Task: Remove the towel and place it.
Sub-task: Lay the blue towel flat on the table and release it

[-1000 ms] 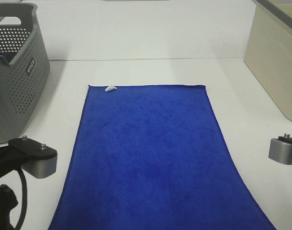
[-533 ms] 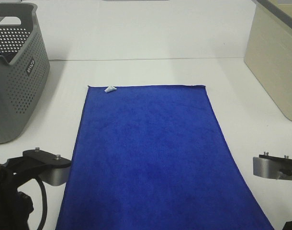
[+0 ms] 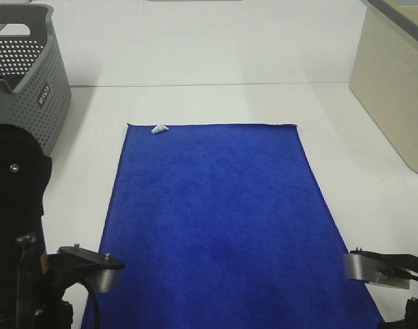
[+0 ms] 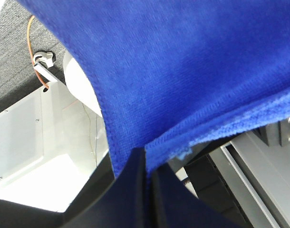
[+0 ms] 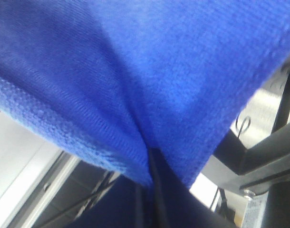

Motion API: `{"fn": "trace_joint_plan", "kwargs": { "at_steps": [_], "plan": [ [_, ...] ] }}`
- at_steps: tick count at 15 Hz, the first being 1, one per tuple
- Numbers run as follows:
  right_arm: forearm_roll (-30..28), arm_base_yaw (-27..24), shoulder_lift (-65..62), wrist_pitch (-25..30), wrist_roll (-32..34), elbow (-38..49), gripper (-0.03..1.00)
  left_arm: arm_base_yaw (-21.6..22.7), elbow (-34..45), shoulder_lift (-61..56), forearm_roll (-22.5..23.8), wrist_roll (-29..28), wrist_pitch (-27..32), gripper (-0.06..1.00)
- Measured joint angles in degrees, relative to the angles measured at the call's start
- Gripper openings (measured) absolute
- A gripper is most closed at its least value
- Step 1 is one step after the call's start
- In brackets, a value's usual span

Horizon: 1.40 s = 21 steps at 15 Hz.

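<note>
1. Far left: the grey perforated basket [image 3: 38, 96] stands on the worktop [image 3: 216, 99]. The frame edge cuts it off, and your left arm [image 3: 14, 205] hides its near lower part.
2. From above, the left arm is a black bulk filling the near-left corner. You can't see its tip there; it runs out of the bottom of the frame. Only a silver bracket [image 3: 103, 271] shows, just beside the towel's left edge.
3. The left pincer [image 4: 147, 164] shows in its wrist view, jaws clenched on the towel's hemmed edge. Cloth covers most of that view.
4. The towel [image 3: 219, 219] lies spread flat mid-worktop, long side running away from you, with the white tag [image 3: 158, 128] at the far-left corner. The frame cuts off the near edge, so the near corners are unseen from above.
5. The right pincer [image 5: 150, 166] is clenched on a fold of towel. That view is blurred and just over half blue.
6. Near right, only the right arm's bracket [image 3: 373, 266] shows, right by the towel's edge.
7. Far right: a beige box [image 3: 394, 89], cut off by the frame.
</note>
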Motion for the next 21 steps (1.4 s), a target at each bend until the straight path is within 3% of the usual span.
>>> {"fn": "trace_joint_plan", "kwargs": {
  "at_steps": [7, 11, 21],
  "plan": [
    [1.26, 0.0, 12.26, -3.95, -4.64, -0.57, 0.02, 0.0, -5.56, 6.76, 1.6, 2.01, 2.69, 0.0],
    [1.43, 0.0, 14.04, -4.87, -4.98, -1.49, 0.02, 0.06, -7.85, 10.54, 1.72, 4.18, 5.27, 0.0],
    [2.29, 0.0, 14.73, -5.79, -6.07, -1.49, 0.02, 0.11, -7.96, 12.03, 0.23, 4.35, 5.39, 0.0]
  ]
}}
